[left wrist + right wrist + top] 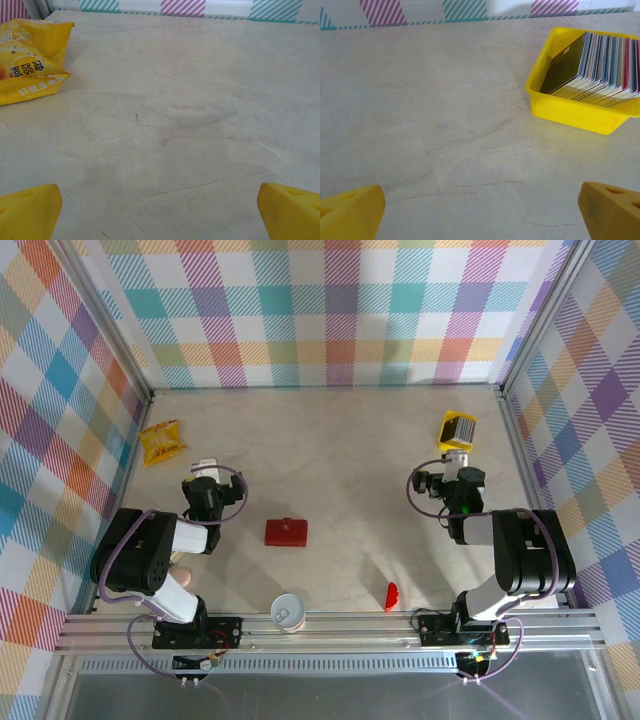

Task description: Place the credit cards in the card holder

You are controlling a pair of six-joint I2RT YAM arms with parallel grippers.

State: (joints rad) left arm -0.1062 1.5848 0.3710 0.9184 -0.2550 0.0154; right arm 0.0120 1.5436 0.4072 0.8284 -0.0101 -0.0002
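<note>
Left fingers (27, 212) and right fingers (350, 212) gape empty; stiff, slick credit cards (605, 65), upright in a far-right-corner tray (570, 112), likely suit a top-edge pinch.

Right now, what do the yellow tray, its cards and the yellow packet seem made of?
The yellow tray: probably moulded plastic, smooth, faintly glossy walls. The credit cards: likely thin stiff plastic, crisp even edges. The snack packet: glossy printed film, judging by its crinkles.
</note>
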